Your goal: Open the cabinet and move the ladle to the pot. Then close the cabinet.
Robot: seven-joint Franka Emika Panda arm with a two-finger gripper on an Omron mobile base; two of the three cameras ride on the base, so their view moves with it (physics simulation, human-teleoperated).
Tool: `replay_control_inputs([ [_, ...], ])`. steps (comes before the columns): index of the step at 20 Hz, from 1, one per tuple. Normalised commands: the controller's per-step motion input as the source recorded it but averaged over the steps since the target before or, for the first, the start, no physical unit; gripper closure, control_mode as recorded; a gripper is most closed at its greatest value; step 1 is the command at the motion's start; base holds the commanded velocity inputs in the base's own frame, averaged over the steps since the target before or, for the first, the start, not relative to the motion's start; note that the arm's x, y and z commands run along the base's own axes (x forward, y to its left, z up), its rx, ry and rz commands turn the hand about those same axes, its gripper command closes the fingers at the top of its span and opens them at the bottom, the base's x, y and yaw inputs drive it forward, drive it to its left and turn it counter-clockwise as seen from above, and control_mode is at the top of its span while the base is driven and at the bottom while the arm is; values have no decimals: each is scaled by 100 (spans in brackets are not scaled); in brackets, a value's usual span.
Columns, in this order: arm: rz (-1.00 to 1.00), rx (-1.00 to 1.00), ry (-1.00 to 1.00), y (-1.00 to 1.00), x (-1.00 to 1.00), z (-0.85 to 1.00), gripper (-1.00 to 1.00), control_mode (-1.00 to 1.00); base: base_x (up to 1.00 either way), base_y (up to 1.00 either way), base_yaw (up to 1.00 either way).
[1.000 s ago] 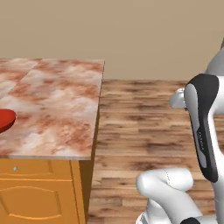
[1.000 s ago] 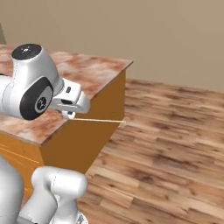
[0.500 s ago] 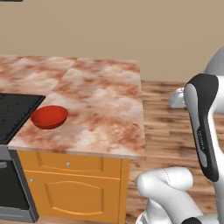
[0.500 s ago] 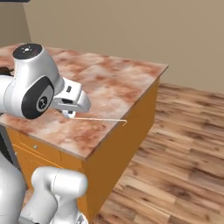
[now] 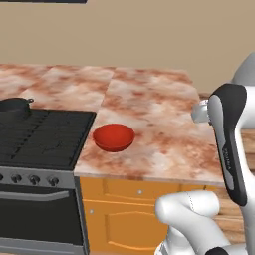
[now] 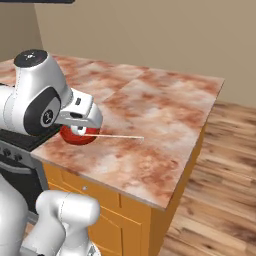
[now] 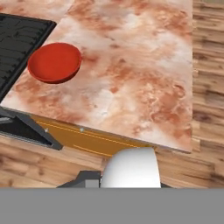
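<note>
Ladle [image 6: 117,135] juts level from the shut claw [image 6: 82,131], its thin handle pointing across the counter [image 6: 165,125].

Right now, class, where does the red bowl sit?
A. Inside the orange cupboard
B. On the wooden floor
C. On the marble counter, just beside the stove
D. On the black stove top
C: the red bowl rests on the marble counter, close to the right edge of the black stove, not on its grates.
</note>
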Motion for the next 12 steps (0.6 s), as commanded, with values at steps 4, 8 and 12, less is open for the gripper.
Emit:
replay_control_inputs([
  [4,0,0,0,0,0,0,100,100,19,100,-11],
  [8,0,0,0,0,0,0,100,100,14,100,-17],
  [12,0,0,0,0,0,0,100,100,18,100,-19],
])
